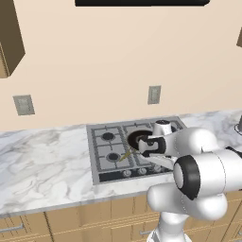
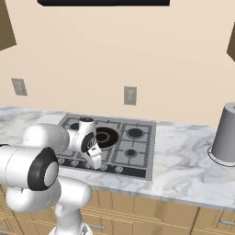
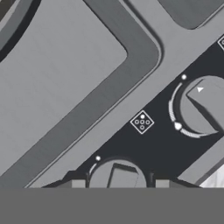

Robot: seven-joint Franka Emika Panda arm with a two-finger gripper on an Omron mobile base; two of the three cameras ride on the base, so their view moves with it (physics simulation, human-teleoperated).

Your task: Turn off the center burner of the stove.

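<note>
Claw (image 3: 119,184) open around a round knob (image 3: 117,176) in the dark control strip at the front of the stove (image 1: 100,150), one fingertip (image 3: 78,184) on each side of it. Up and right of the claw sat a second knob (image 3: 204,105) with a white arrow and arc markings. Between the two knobs, a small diamond icon of five dots (image 3: 142,122); no readable writing. Center burner (image 2: 106,137) lay just beyond the claw. Farther right on the marble counter (image 2: 183,165) stood a grey cylinder (image 2: 227,134).
</note>
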